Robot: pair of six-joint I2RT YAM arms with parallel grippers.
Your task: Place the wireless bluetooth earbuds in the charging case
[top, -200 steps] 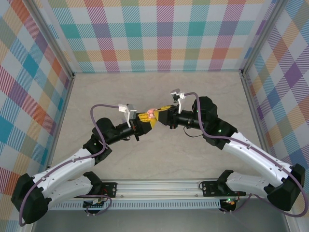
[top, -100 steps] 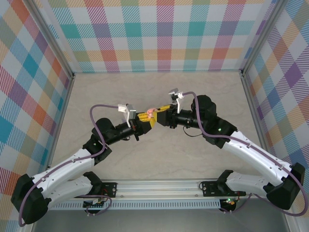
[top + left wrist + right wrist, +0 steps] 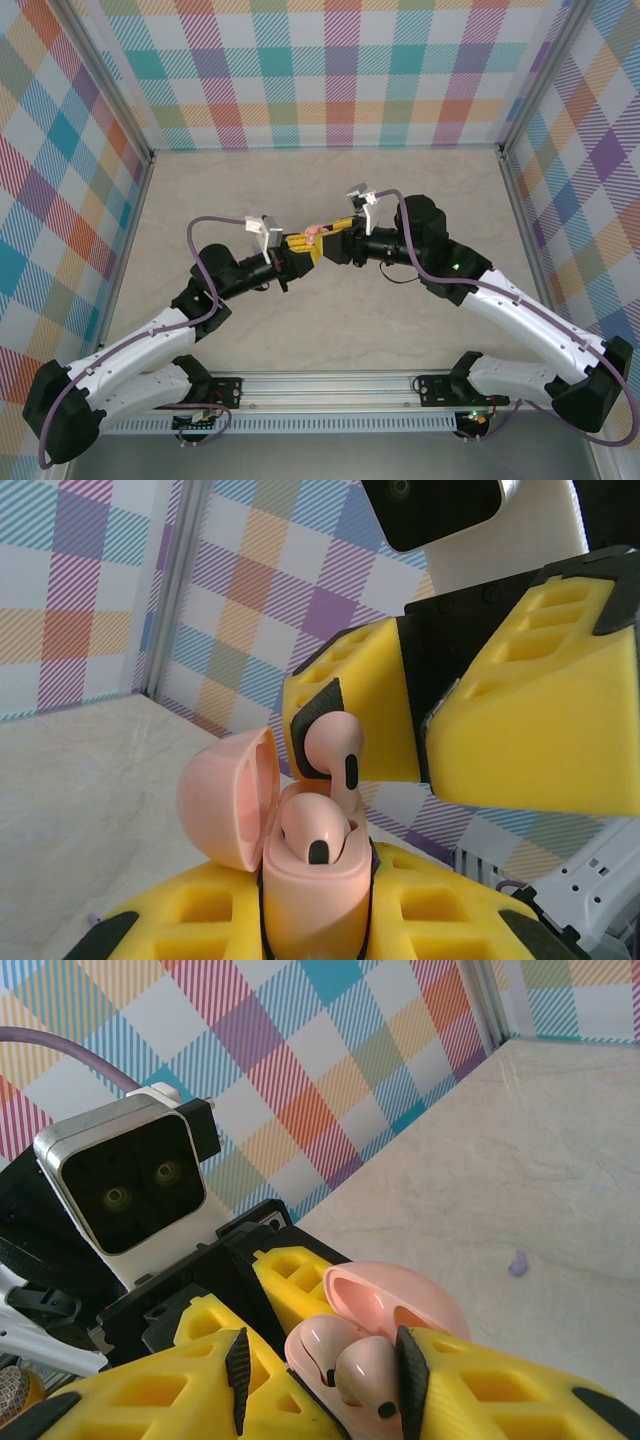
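A purple speck (image 3: 517, 1262) lies on the marbled table (image 3: 330, 330), apart from the grippers that meet above its middle. The left gripper (image 3: 300, 245), padded in yellow foam, clamps the glossy pink case (image 3: 310, 890), with its domed lid (image 3: 225, 800) open and one earbud (image 3: 315, 830) seated inside. The right gripper (image 3: 337, 234) is open around a second earbud (image 3: 335, 745), rounded, its stem in the case.

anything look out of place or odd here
A small purple bit lies loose on the table; too small to identify. Otherwise fine: left fingers hold the open pink case, right fingers are open around a pink earbud standing in it.
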